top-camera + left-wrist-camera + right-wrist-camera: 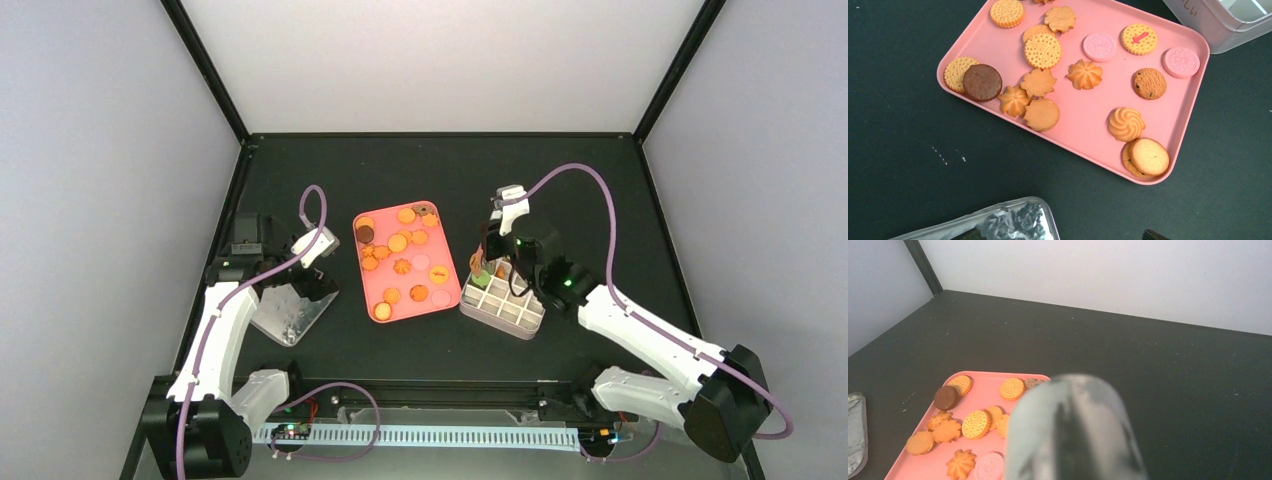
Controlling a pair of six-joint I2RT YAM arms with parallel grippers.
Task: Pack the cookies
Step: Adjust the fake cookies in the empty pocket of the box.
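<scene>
Several cookies [398,243], mostly orange and golden with one dark brown and two pale pink, lie on a pink tray [368,282] at the table's middle. They also show in the left wrist view [1042,50] and the right wrist view [976,423]. A few more cookies [481,271] sit in a white compartment box [505,312] right of the tray. My right gripper [497,240] hangs over the box's far end, shut on blurred metal tongs [1073,430] that hide its fingers. My left gripper [312,287] is open and empty, left of the tray, over a shiny lid [290,318].
The lid's corner [998,220] fills the bottom left of the left wrist view, with two dark fingertips [1153,235] at the bottom edge. The box's corner [1218,30] lies just past the tray [1083,125]. Black posts and pale walls ring the dark table.
</scene>
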